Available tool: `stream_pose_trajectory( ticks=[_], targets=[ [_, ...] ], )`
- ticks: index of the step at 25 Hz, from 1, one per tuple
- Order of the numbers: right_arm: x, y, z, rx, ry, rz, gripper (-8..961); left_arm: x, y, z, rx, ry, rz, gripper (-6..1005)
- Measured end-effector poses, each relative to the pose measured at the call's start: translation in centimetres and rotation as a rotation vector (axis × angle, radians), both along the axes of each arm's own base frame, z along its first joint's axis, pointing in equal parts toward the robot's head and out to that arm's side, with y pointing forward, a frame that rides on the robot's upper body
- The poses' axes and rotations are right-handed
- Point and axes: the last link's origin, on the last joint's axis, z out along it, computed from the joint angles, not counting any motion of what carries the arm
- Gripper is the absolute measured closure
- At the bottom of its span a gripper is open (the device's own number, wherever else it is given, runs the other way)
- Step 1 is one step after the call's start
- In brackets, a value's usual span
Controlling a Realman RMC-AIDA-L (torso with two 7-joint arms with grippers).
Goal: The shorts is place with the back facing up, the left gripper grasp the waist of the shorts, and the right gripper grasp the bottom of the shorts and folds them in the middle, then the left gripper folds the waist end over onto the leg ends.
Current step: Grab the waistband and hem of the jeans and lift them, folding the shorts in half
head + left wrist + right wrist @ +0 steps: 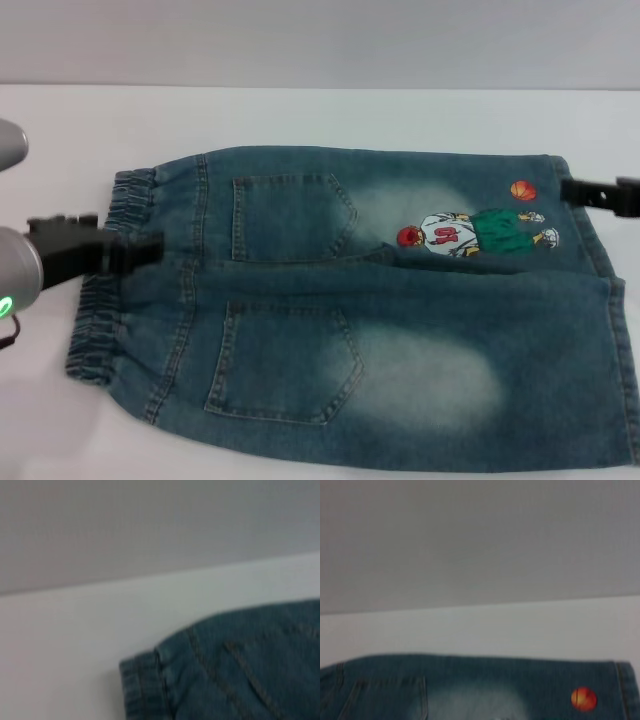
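The blue denim shorts (400,330) lie flat on the white table (300,115), back pockets up. Their gathered waist (100,330) is at the left and the bottom hems (615,330) at the right. A cartoon basketball-player print (470,232) sits on the far leg. My left gripper (150,248) reaches in from the left above the middle of the waistband. At the far leg's hem, my right gripper (572,190) hovers above the edge. The left wrist view shows a waistband corner (140,690). The right wrist view shows the far leg (470,685) with the orange ball print (583,698).
White tabletop surrounds the shorts, with a wide bare strip behind them up to the grey wall (320,40). The near leg's hem runs close to the table's front and right limits of the head view.
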Motion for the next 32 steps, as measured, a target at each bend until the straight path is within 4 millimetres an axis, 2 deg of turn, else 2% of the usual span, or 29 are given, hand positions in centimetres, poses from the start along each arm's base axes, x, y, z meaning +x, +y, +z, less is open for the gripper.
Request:
stream_pose_trajectory(
  ticks=[5,13,22,27,32],
  targets=[
    [0.4,-0.8,1.1,-0.065,0.003,-0.043,236,-0.4,-0.7,-0.3,-0.097,0.025,0.069,200],
    [1.5,-1.4,0.8,-0.115,-0.034,-0.111,236,-0.8,-1.6,0.0,-0.2,0.057,0.162,200],
    [0.6,-1.8,1.1,-0.095,0.001,-0.144,236,-1.2,-1.3,2.2,-0.209,0.098,0.278,201],
    [0.3,-2.5,1.3,-0.116,0.034,-0.204,236,-0.9,-1.2,2.3,-0.239,0.119,0.295,201],
    [0.4,-2.3,1.2,-0.128,0.037,-0.215,236,-1.4,-1.3,2.0,-0.226,0.141,0.311,201]
  ],
)
